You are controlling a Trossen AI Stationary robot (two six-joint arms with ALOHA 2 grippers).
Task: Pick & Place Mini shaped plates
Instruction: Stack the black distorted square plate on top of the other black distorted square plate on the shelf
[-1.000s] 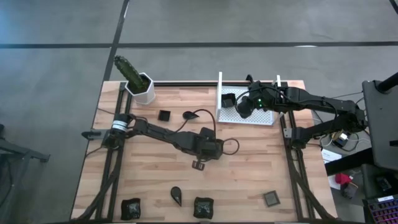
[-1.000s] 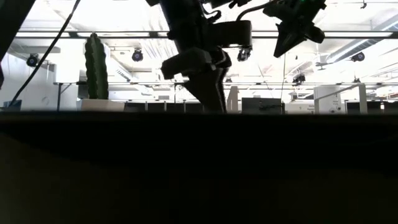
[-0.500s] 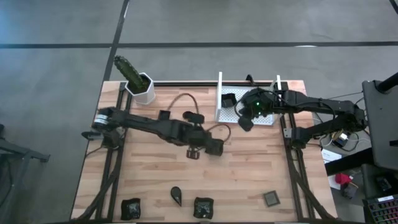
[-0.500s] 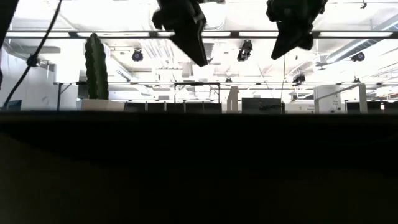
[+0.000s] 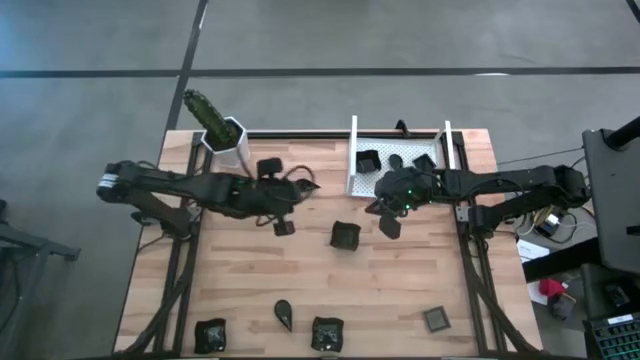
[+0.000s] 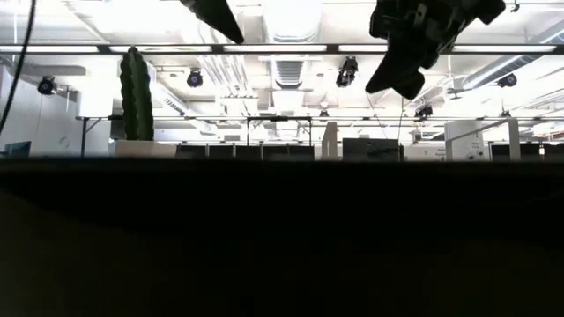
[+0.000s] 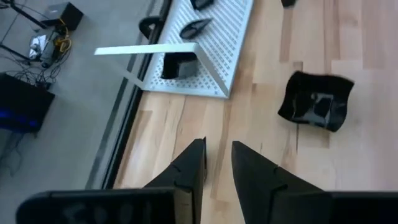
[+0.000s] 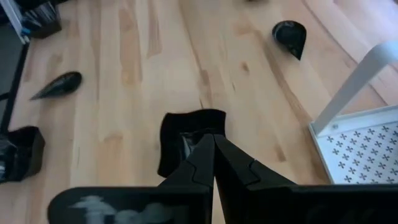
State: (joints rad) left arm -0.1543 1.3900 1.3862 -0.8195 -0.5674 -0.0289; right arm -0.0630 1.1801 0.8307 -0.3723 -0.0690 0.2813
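Right pincer (image 5: 388, 226), clenched and empty, beside square plate (image 5: 345, 235); descending clenched risks shoving it across the table (image 5: 400, 290).

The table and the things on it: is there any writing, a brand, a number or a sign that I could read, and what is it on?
No readable text in any view.
The mini shaped plates: plain dark glaze, no marks.
The white tray: only a pattern of small holes.
The white pot: blank.
The arms: no legible label; only a green light near the right gripper.
The room in the low view: a sign-like panel, too blurred to read.
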